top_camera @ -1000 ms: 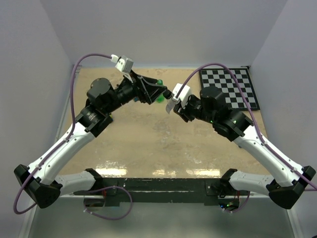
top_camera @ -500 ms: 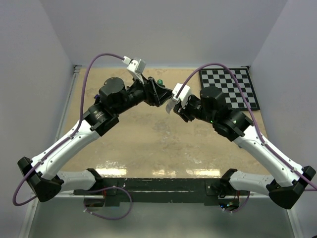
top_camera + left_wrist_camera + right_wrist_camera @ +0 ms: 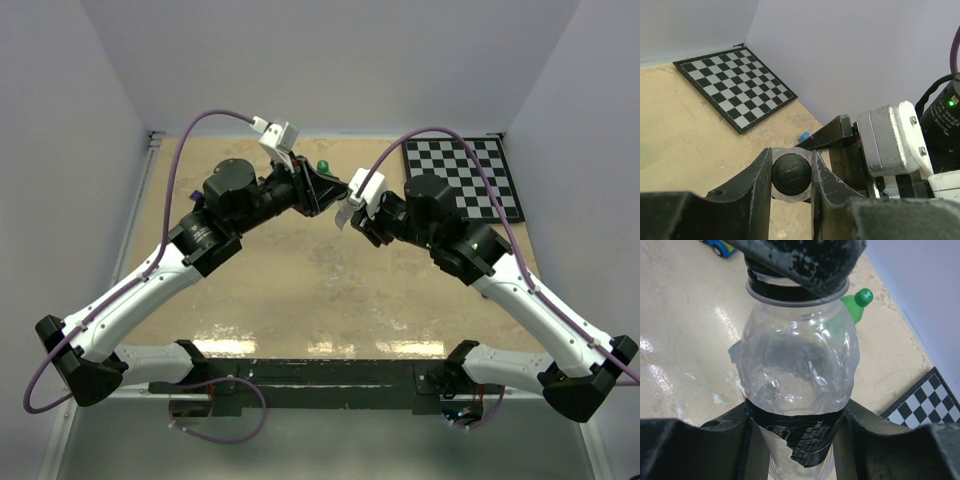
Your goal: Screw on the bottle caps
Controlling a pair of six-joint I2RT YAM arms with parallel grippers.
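Note:
My right gripper (image 3: 797, 420) is shut on the clear bottle (image 3: 797, 360), its fingers pressing the dark label band. It holds the bottle above the table. The black cap (image 3: 792, 173) sits on the bottle's neck, and my left gripper (image 3: 792, 165) is shut on it, one finger on each side. In the top view the two grippers meet at mid-table, left gripper (image 3: 332, 190) against right gripper (image 3: 350, 208). The green bottle (image 3: 847, 312) lies behind on the table with a green cap (image 3: 863, 295) on its neck, also visible in the top view as the green bottle (image 3: 322, 167).
A checkerboard (image 3: 463, 177) lies at the back right of the tan table (image 3: 300, 290). A small blue brick (image 3: 804, 135) rests near the right wall. A blue toy (image 3: 720, 247) lies on the table beyond the bottle. Walls close the table on three sides.
My left arm swung right to the bottle's neck and its jaws closed on the black cap. The right arm and the clear bottle stayed still.

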